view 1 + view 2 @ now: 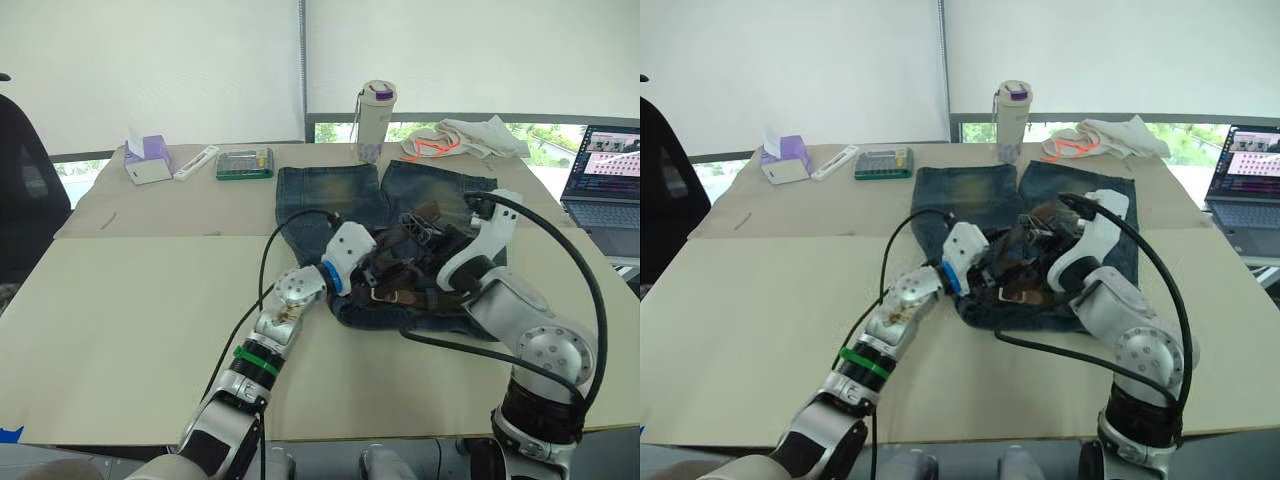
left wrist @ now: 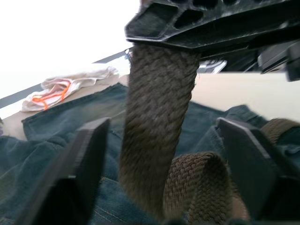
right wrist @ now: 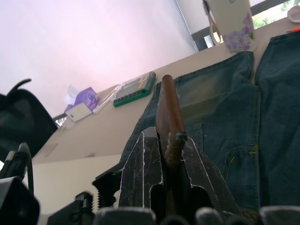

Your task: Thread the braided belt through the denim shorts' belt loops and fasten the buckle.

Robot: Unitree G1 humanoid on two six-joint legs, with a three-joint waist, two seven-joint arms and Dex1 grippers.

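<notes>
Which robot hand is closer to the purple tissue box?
Left. The left gripper sits over the denim shorts, on the same side as the tissue box. The right gripper is farther across the shorts, holding the braided belt.

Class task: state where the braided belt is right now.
In the left eye view the braided belt lies bunched on the waistband end of the denim shorts, between the left gripper and right gripper.

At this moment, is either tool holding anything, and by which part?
The right tool pinches the braided belt on a plain stretch of strap, lifted over the denim shorts. The left tool is open around it.
</notes>
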